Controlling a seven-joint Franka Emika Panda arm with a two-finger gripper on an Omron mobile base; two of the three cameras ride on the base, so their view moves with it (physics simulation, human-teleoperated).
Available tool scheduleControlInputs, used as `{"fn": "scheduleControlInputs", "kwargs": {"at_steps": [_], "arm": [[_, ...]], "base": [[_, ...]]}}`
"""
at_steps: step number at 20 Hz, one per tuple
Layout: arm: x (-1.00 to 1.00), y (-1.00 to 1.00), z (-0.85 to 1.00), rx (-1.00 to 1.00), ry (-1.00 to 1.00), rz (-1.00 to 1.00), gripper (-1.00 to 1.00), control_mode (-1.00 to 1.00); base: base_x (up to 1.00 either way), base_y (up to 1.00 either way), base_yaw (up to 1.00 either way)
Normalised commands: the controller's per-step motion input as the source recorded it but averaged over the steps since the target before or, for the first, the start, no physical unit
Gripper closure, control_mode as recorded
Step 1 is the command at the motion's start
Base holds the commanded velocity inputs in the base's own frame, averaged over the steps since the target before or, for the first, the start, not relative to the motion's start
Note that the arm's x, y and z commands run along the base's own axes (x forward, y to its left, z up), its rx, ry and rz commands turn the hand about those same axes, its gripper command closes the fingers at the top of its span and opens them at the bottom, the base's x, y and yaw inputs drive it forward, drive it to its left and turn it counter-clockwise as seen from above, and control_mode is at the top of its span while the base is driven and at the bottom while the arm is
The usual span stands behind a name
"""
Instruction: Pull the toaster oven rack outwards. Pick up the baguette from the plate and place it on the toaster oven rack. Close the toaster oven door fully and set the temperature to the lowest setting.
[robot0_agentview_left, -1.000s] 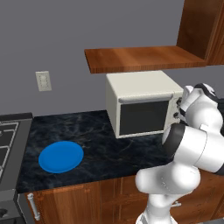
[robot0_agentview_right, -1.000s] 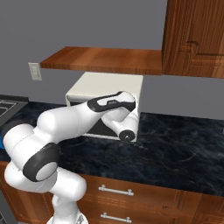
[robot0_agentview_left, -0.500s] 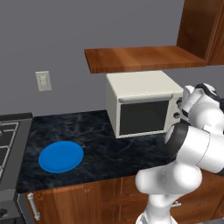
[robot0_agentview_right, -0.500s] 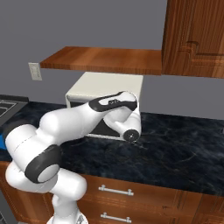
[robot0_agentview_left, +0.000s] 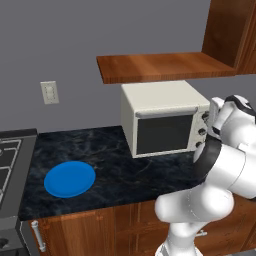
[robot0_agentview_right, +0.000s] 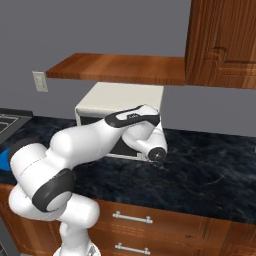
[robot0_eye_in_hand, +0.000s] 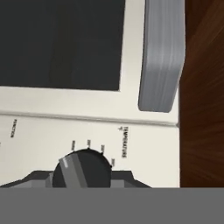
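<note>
The cream toaster oven (robot0_agentview_left: 162, 117) stands on the dark counter with its toaster oven door (robot0_agentview_left: 165, 134) shut, so the toaster oven rack is hidden behind the dark glass (robot0_eye_in_hand: 61, 43). The door's pale bar handle (robot0_eye_in_hand: 161, 57) runs along one edge. My gripper (robot0_eye_in_hand: 83, 180) is at the knob panel, its dark fingertips (robot0_eye_in_hand: 41, 179) flanking the round temperature knob (robot0_eye_in_hand: 82, 168) and shut on it. My white hand (robot0_agentview_left: 216, 116) covers the oven's right side. The blue plate (robot0_agentview_left: 69, 178) lies bare at the counter's left. The baguette is out of view.
A wooden shelf (robot0_agentview_left: 160, 66) hangs just above the oven, and a wooden cabinet (robot0_agentview_right: 222, 42) is at the upper right. A stove (robot0_agentview_left: 7, 160) borders the counter at the left. Drawers (robot0_agentview_right: 132, 220) sit under the counter edge.
My wrist has rolled a little at the oven's knob panel, its end shifting slightly right in the right base view. The oven, door and plate have not moved.
</note>
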Motion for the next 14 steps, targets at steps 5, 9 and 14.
{"fn": "scheduleControlInputs", "kwargs": {"at_steps": [5,9,14], "arm": [[0.0,0.0,0.01,-0.47,-0.25,0.06,1.0,-1.0],[0.0,0.06,0.0,-0.48,-0.28,0.06,1.0,-1.0],[0.0,0.21,0.0,-0.47,-0.37,0.12,1.0,-1.0]], "base": [[0.0,0.0,0.0],[0.0,0.0,0.0],[0.0,0.0,0.0]]}}
